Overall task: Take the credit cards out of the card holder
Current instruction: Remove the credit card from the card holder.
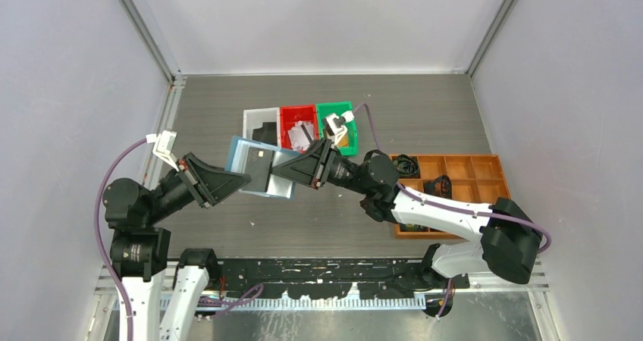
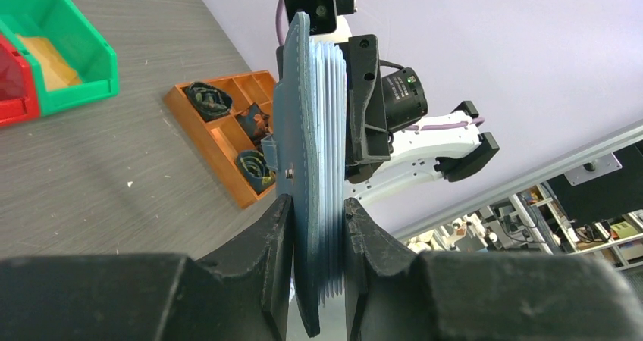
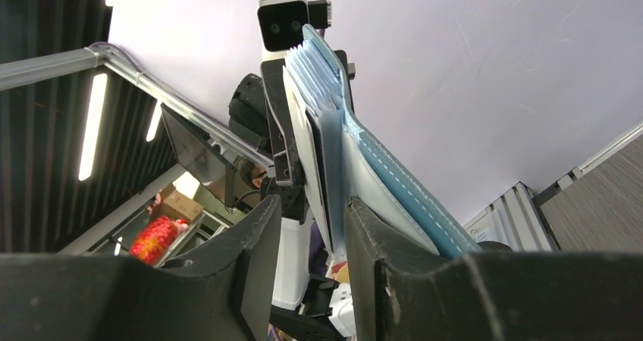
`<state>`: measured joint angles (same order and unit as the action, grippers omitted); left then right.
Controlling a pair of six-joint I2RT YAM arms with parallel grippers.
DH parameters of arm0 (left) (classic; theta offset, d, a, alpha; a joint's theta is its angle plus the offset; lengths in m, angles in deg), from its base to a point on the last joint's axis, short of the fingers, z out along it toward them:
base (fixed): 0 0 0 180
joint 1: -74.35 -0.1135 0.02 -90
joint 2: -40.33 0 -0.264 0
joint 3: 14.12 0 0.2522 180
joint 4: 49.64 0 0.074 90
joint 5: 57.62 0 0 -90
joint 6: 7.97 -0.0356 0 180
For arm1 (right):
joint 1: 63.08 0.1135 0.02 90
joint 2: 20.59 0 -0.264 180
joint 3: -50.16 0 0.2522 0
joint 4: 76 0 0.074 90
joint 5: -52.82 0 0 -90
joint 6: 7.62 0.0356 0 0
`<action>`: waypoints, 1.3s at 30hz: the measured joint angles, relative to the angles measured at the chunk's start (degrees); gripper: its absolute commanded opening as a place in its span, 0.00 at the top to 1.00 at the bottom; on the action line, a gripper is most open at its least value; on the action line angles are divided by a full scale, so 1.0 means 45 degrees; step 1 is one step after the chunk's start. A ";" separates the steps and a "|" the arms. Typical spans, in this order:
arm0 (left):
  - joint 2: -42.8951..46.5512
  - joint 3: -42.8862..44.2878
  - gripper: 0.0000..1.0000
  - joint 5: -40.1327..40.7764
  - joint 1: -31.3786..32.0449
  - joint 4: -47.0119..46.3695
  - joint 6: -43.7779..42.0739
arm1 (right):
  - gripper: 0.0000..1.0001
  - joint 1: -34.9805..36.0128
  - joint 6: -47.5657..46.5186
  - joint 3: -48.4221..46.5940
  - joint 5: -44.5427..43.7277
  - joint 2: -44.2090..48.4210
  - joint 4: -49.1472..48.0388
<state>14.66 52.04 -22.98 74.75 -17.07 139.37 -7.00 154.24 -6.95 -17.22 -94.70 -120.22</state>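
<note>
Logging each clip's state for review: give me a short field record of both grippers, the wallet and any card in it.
left gripper: shut on card holder, lifted above table
right gripper: open, jaws either side of holder's opposite edge
card: one dark card showing in open holder
behind: white bin, red bin, green bin

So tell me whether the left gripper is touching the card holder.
Touching. The left wrist view shows the left gripper with both fingers pressed against the card holder, no gap.
</note>
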 measured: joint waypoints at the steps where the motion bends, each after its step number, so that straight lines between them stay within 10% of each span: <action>1: 0.0019 0.0000 0.91 0.0019 0.0000 0.0024 -0.0058 | 0.58 0.0015 -0.0039 -0.0102 0.0058 -0.0034 0.0112; 15: 0.0209 0.0000 0.91 0.0374 -0.0010 0.0287 -0.0369 | 0.90 0.0277 -0.0029 -0.0738 0.0719 -0.0826 0.0364; 39: 0.0461 -0.0010 0.77 -0.0175 0.0136 0.0714 -0.0068 | 0.99 0.0457 0.1088 0.0646 0.0826 -0.0899 -0.2438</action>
<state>16.74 52.00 -23.76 75.36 -13.86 139.07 -4.95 159.14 -4.05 -13.50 -98.74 -131.19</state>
